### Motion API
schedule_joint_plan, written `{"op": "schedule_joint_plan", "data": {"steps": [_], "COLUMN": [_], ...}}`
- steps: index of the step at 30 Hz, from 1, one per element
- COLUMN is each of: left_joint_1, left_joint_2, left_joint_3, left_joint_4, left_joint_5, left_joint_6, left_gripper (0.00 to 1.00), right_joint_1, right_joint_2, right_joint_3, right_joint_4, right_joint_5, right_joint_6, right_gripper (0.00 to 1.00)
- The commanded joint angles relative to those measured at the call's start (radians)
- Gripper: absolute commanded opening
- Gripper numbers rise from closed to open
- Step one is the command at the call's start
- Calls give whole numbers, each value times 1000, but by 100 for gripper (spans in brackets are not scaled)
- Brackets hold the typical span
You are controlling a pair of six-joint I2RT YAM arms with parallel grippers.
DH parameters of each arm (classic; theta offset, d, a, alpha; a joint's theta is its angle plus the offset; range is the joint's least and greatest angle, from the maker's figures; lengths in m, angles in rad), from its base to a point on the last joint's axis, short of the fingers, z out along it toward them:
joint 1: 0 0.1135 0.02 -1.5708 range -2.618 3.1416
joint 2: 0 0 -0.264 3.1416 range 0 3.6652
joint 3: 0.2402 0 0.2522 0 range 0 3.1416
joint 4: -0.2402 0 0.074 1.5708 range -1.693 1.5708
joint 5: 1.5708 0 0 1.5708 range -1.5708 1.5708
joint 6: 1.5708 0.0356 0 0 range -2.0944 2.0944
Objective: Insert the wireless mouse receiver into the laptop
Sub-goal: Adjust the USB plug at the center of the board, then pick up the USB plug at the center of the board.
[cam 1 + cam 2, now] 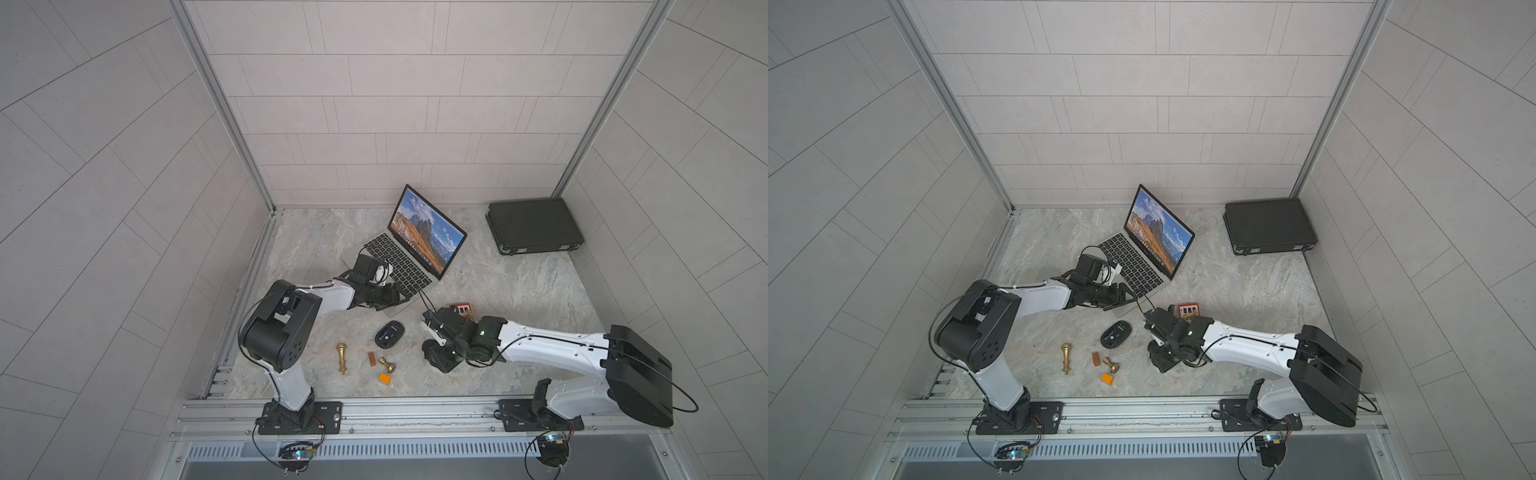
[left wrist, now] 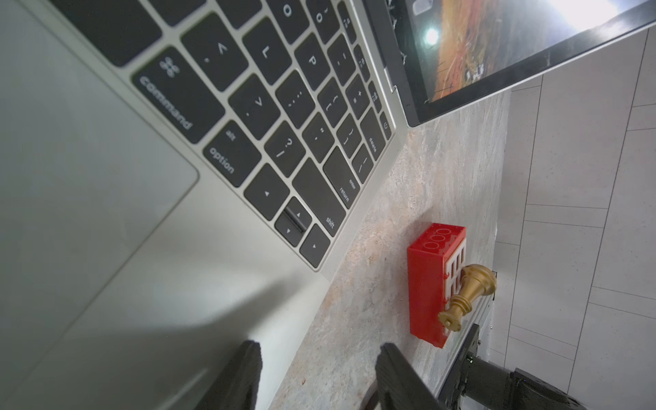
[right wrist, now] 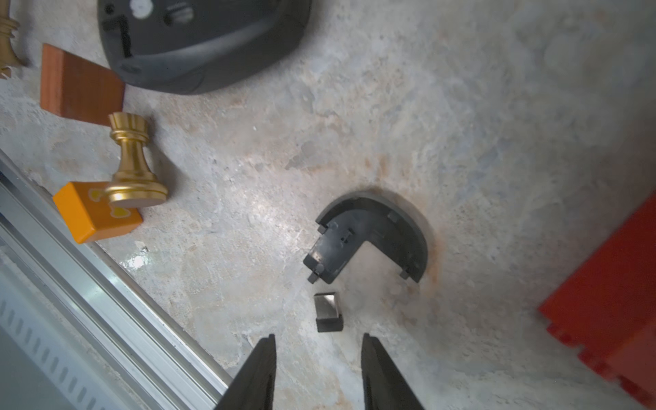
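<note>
The right gripper [image 3: 317, 340], jaws apart and empty, hangs with the receiver [image 3: 328, 312] lying just ahead of its tips, so pickup looks the step in hand; next, lower and pinch its dark cap.

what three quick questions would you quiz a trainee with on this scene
1. True or false: the right gripper is holding the receiver.
2. The half-round cover and the receiver are: A stacked; B lying side by side on the table with a small gap; C both between the fingers.
3. Fill in: the left gripper hovers open, empty, at a front corner of the ___.

Key: 1 false, it is open with the receiver lying just ahead of its fingertips; 2 B; 3 laptop.
</note>
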Motion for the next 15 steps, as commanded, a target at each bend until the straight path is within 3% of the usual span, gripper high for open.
{"op": "schedule_joint_plan", "data": {"steps": [1, 15], "left_joint_1": [6, 11], "left_joint_2": [15, 20], "left_joint_3": [15, 9], "left_joint_4": [-10, -5], "left_joint_5": [6, 11], "left_joint_6": [20, 23], "left_gripper": [55, 52], "right_joint_1": [28, 48], "right_joint_2": [54, 132], "right_joint_3": [29, 66], "right_joint_4": [-79, -67], "right_joint_5": [101, 56], "right_joint_6": [15, -27], "right_gripper": [41, 36]}}
